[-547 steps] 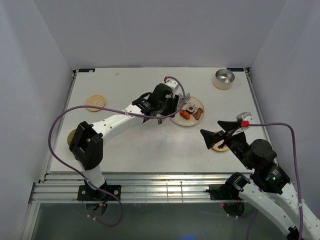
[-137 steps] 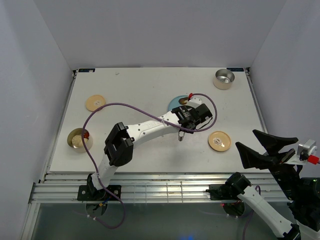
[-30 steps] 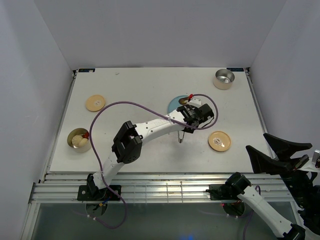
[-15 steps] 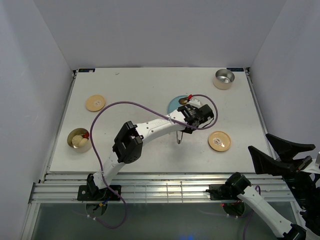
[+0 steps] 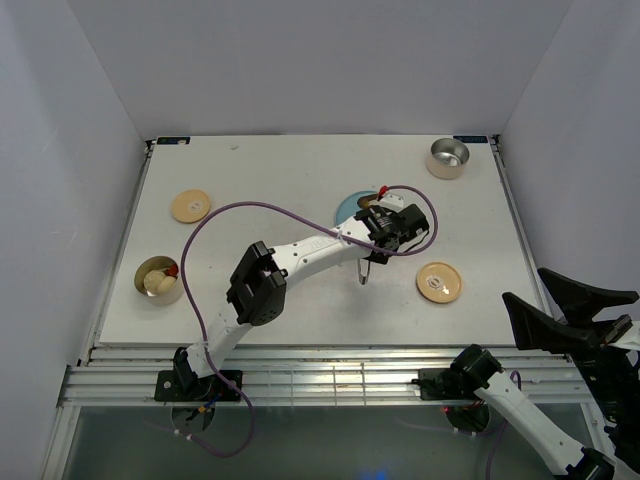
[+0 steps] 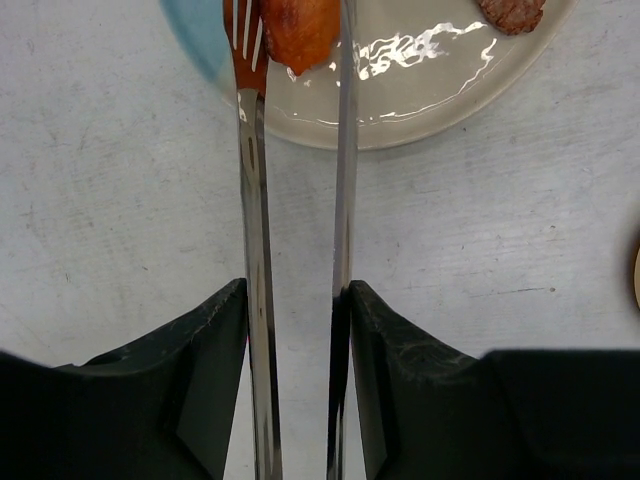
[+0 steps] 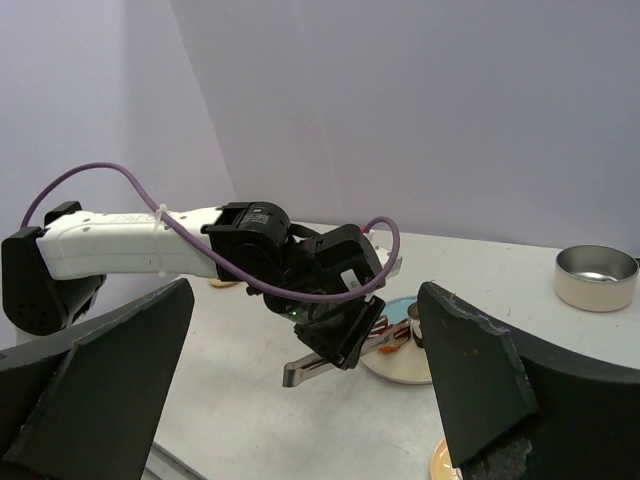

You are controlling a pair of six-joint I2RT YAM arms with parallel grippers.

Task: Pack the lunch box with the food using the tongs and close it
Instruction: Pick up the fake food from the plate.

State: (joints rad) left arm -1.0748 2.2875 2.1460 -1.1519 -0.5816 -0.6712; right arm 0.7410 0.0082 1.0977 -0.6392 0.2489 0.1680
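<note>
Tongs [image 6: 343,200]: one pair, its two arms nearly parallel. The tips are over the plate [image 6: 420,90] and the joined end juts back over the desk [image 5: 290,170].
Left claw [image 6: 295,300]: clenched on the tongs, one finger pressing each arm from outside.
Left arm [image 5: 300,255]: stretched from its base at the near left diagonally across the desk, with the wrist over the plate's near edge.
Right arm [image 5: 520,400]: folded back at the near right corner, off the desk.
Right claw [image 5: 524,284]: released, jaws spread wide, holding nothing.
Food on plate: several pieces show. An orange piece [image 6: 300,35] is pinched between the tong tips, and a brown piece [image 6: 512,12] lies apart at the far right. Whether the orange piece is lifted cannot be told.
Lunch box [image 5: 140,270]: one, round, at the desk's left edge. It holds a pale lump [image 5: 155,284] and a red bit [image 5: 174,270].
Plate: one, cream with a blue patch, near the desk's centre.
Discs: two, tan. One [image 5: 190,205] is far left and one [image 5: 438,282] is right of the tongs.
Bowl [image 5: 447,157]: one, silver, in the far right corner.
Cable [image 5: 215,215]: purple, looping above the left arm.
Desk: white and matte, with metal rails [image 5: 300,375] along the near edge.
Room: plain pale walls [image 5: 300,60] on three sides.
</note>
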